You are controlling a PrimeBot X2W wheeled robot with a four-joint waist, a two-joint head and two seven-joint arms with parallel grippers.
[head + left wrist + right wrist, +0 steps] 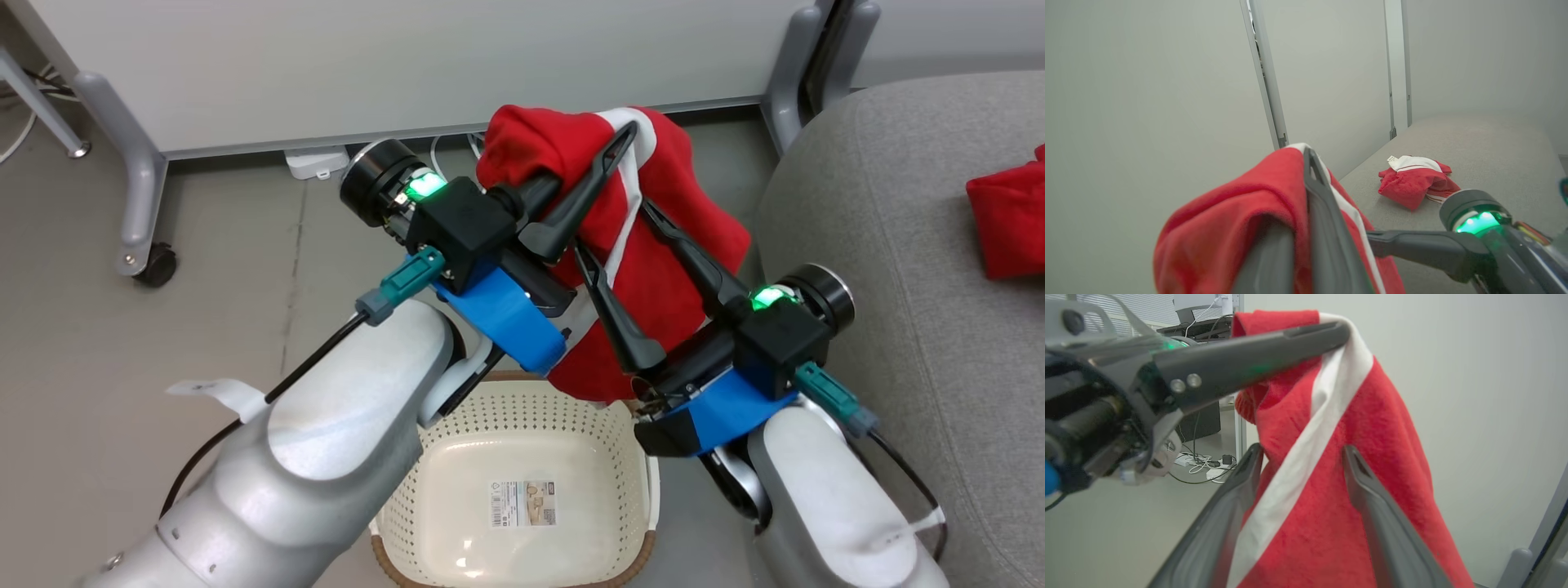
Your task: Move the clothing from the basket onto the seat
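Observation:
A red garment with a white stripe (653,269) hangs in the air above the basket (608,457), and my left gripper (602,153) is shut on its top fold. In the left wrist view the fabric (1237,228) drapes over one finger and is pinched by the other. My right gripper (612,227) is open, its two fingers straddling the hanging cloth (1339,506) lower down. The cream basket is empty apart from a label on its floor. A second red and white garment (1414,179) lies on the grey seat (890,269) at the right.
A pale partition panel (392,65) on grey wheeled legs (135,204) stands behind the basket. A white power strip (314,162) and cables lie on the floor below it. The seat's rounded edge is just right of my right arm.

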